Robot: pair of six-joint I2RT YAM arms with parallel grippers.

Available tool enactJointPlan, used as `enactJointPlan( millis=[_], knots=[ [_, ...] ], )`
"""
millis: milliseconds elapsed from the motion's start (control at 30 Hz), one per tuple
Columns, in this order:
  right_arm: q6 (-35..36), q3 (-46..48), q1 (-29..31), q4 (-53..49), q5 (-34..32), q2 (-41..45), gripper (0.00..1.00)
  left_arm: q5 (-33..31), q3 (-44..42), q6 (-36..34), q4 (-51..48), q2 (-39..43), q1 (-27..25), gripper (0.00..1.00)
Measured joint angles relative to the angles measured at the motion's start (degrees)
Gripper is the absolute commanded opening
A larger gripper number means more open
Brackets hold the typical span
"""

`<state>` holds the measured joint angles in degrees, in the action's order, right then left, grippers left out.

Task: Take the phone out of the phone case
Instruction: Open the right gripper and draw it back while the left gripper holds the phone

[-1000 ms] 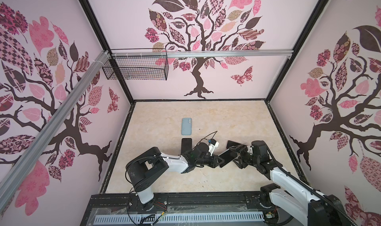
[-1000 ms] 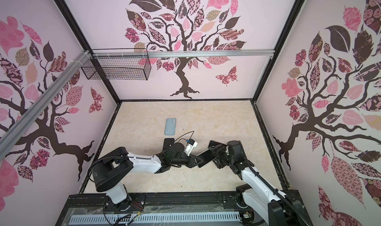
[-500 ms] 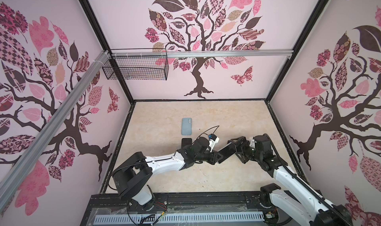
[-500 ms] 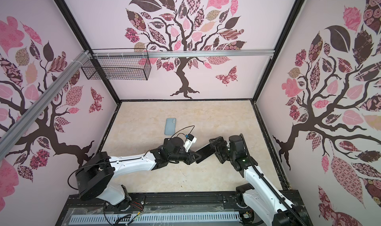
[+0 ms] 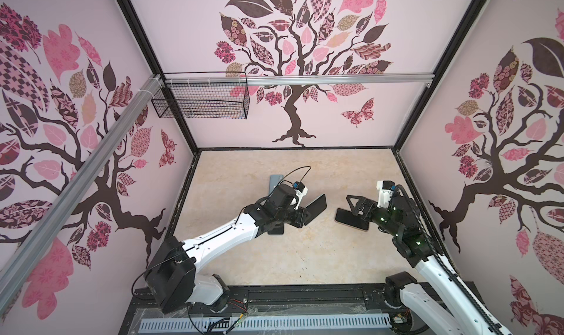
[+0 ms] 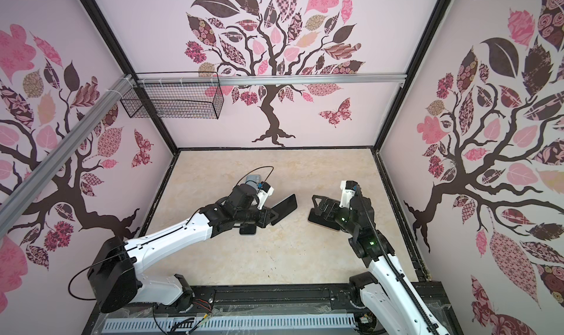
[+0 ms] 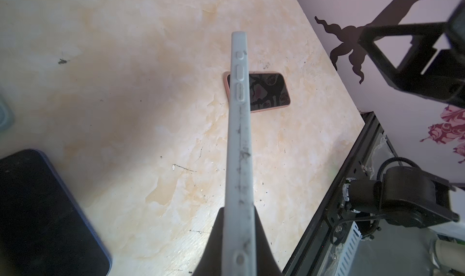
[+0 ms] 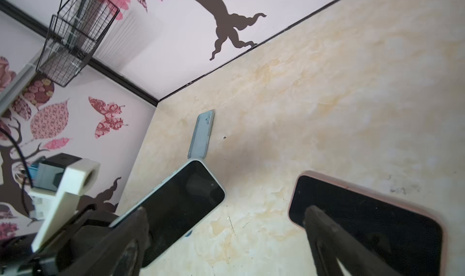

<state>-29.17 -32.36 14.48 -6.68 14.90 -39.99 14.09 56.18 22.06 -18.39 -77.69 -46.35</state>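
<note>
My left gripper (image 5: 305, 217) (image 7: 237, 211) is shut on the broad faces of a whitish-grey phone case (image 5: 316, 206) (image 7: 239, 136), near one end. It holds the case tilted above the table. The case's broad face (image 8: 181, 199) looks dark, and I cannot tell whether anything sits inside. A phone (image 5: 345, 219) (image 7: 269, 91) with a black screen and a pink rim lies flat on the table to the right. My right gripper (image 5: 351, 209) (image 8: 226, 211) hovers over the phone's near end, open and empty, with one finger (image 8: 327, 237) above the screen.
A dark phone with a blue edge (image 5: 276, 230) (image 7: 37, 211) lies under the left arm. A blue-grey case (image 5: 275, 180) (image 8: 202, 136) lies flat further back. A wire basket (image 5: 201, 103) hangs on the back rail. The black frame edge (image 7: 334, 211) runs along the front.
My right gripper has drawn back to the right, away from the held case, and opened wide. The left arm has stretched forward, with the case still in its jaws.
</note>
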Motion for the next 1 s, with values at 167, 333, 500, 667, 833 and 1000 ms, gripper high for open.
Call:
enactJointPlan(
  millis=[167,333,500,667,833,1000],
  knots=[
    [9.35,2.54,0.0,5.75,6.91,0.07,0.88,-2.19,0.0,-3.91,-5.62,7.34,-0.39,0.0],
    [17.68,2.62,0.0,8.04,15.37,-5.07,0.85,-2.8,0.0,-5.38,-13.0,10.51,-0.24,0.0],
    [25.11,-0.15,0.02,7.56,23.32,-11.28,0.77,-2.51,0.0,-7.21,-16.57,12.44,-0.13,0.0],
    [34.14,-0.92,0.42,7.78,29.07,-13.14,0.68,-0.46,0.04,-10.34,-17.25,12.48,0.13,0.0],
    [46.38,-0.17,1.57,7.74,32.52,-11.87,0.67,1.53,0.04,-14.53,-17.4,12.48,0.42,0.0],
    [53.99,-0.11,1.64,6.25,34.71,-11.23,0.69,8.72,0.07,-18.12,-16.96,12.48,4.87,0.0]
  ],
)
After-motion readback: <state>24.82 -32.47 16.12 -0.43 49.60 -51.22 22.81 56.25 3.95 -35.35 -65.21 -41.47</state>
